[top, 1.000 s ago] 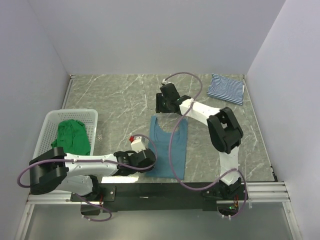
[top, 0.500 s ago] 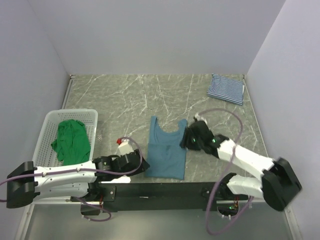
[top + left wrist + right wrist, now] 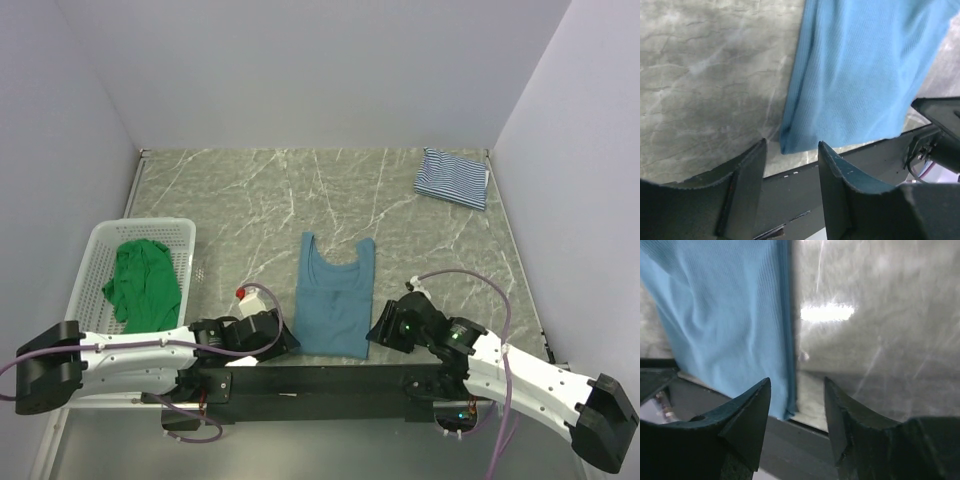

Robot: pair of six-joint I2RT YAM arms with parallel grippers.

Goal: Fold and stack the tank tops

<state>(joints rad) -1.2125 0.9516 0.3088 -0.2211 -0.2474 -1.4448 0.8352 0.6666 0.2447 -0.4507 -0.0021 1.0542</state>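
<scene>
Teal top (image 3: 335, 300) is spread flat at lower centre of the overhead view, straps toward the top. It's a ribbed knit, hem right at the table's (image 3: 250, 190) bottom edge. Left gripper (image 3: 791, 147) and right gripper (image 3: 797, 385) sit at its two hem corners, both with jaws apart, a corner showing between each pair. Striped top (image 3: 452, 178) lies folded upper right. Green top (image 3: 143, 278) is crumpled in the basket (image 3: 95, 255) at left.

Teal top (image 3: 860, 75) of ribbed matt cloth, glossy marbled table (image 3: 880, 355)
</scene>
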